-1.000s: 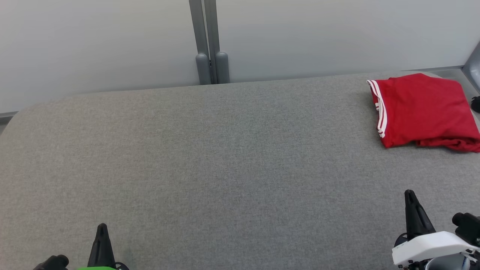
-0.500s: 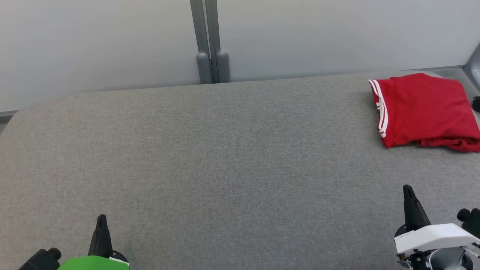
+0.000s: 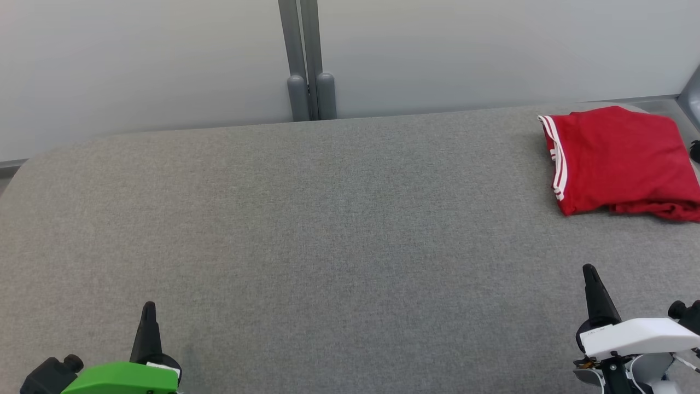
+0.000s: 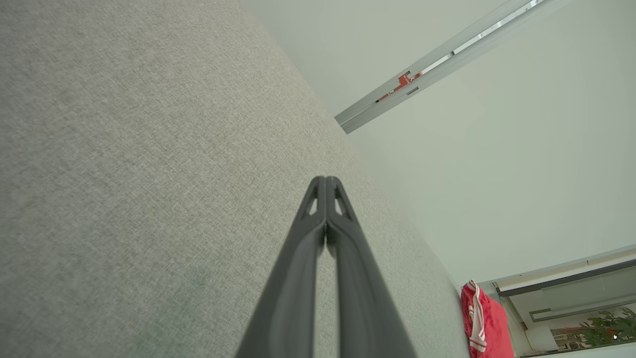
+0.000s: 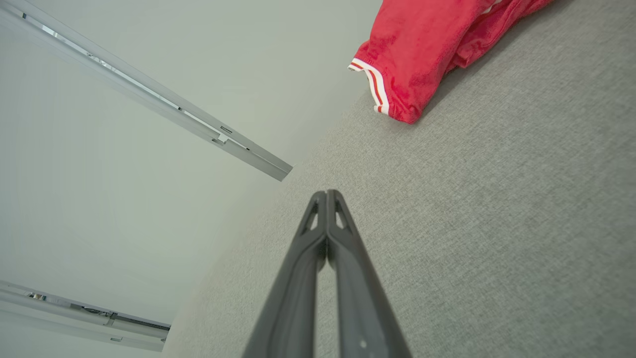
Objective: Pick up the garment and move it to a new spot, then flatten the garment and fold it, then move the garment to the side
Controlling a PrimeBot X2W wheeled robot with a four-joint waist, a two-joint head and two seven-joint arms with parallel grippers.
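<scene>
Surface (image 3: 328, 230): grey woven cloth covering with a fine, even, matte weave, rounded at the far left corner. Behind its far edge stands a smooth pale wall panel with a grey metal post (image 3: 306, 60), which has two round-capped stubs at its foot.

Garment (image 3: 618, 158): red, soft knit, folded into a rough rectangle. It lies at the far right corner of the surface. White stripes run along its left edge. Its near edge is bunched and wrinkled; the top face is mostly smooth.

Left end effector (image 3: 149, 306): at the near edge toward the left corner. Long dark tapered fingers pressed together, nothing between them; green housing behind.

Right end effector (image 3: 588, 269): at the near edge toward the right corner. Fingers pressed together tip to tip, empty; white housing. Both are well apart from the garment.
</scene>
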